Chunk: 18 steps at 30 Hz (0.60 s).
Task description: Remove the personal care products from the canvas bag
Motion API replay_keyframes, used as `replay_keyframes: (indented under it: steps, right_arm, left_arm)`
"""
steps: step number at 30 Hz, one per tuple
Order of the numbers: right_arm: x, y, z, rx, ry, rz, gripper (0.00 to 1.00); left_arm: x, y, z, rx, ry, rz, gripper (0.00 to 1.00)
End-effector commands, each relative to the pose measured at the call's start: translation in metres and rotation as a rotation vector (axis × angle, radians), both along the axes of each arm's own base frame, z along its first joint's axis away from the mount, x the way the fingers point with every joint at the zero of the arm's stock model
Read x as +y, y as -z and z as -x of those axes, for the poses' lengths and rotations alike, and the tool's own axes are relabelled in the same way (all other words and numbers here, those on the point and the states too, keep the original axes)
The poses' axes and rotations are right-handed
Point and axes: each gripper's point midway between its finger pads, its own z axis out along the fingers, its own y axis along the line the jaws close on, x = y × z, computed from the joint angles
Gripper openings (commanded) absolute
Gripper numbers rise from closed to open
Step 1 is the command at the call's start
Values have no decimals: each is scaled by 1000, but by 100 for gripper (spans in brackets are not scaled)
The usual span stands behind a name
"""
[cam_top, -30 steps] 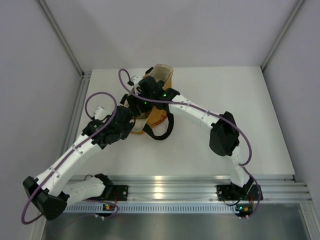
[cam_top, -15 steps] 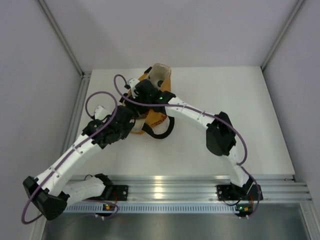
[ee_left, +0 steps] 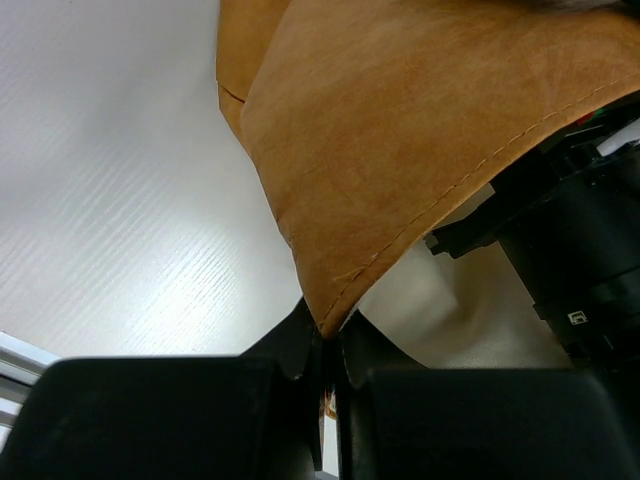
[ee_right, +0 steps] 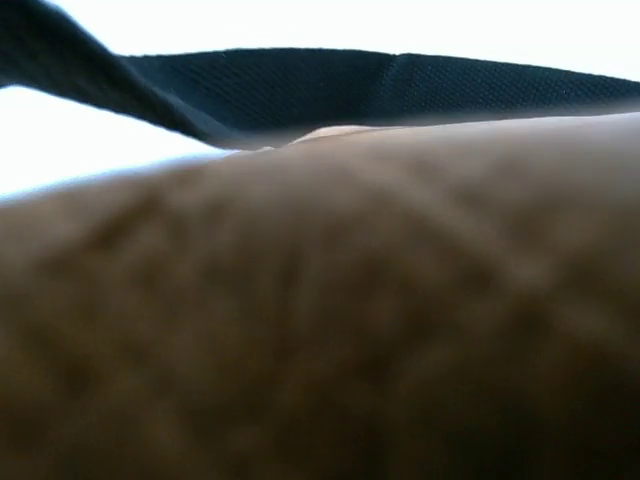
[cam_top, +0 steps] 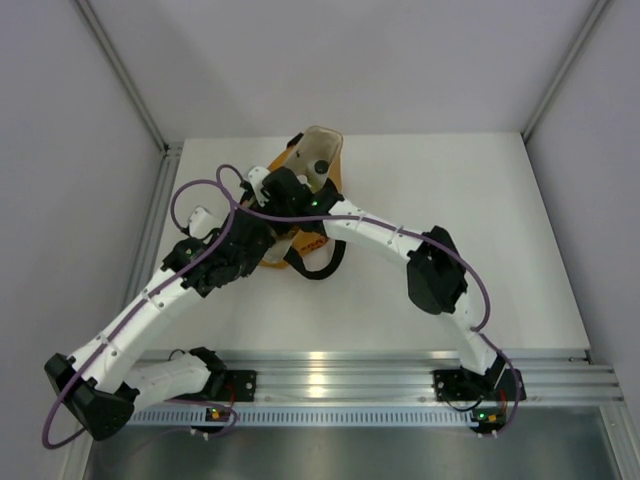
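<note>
- Left fingers [ee_left: 285,350] are closed together, pinching the open rim of the canvas bag [ee_left: 400,130] by its mustard-orange cloth.
- Right fingers are out of sight. The right wrist [cam_top: 288,190] is over the bag's open mouth, and its camera shows only blurred brown cloth and a black strap [ee_right: 400,80]. Cannot tell if they are apart or closed.
- The bag sits near the counter's far edge, left of centre, with its mouth facing up.
- Count: one bag, two arms, and one black strap loop [cam_top: 318,265] lying on the bag's near side.
- The counter [cam_top: 470,220] is white. A metal rail [cam_top: 340,378] runs along the near edge, and pale grey walls stand on three sides.
</note>
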Motion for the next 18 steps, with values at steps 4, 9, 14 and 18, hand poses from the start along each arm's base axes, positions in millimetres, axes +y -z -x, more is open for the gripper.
replay_keyframes:
  steps: [4,9,14,18]
  right_arm:
    - [2,53,8,60,-41,87,88]
    - [2,77,18,135,-40,92,83]
    - [6,69,12,129,-18,60,66]
    - [8,46,3,112,32,-7,44]
  left_arm:
    - [8,-20,-4,-68,-15,-5,0]
    - [8,-20,-3,-67,-12,-1,0]
    - [6,-19,-2,-59,-5,4,0]
    - [8,-18,0,-62,-2,1,0]
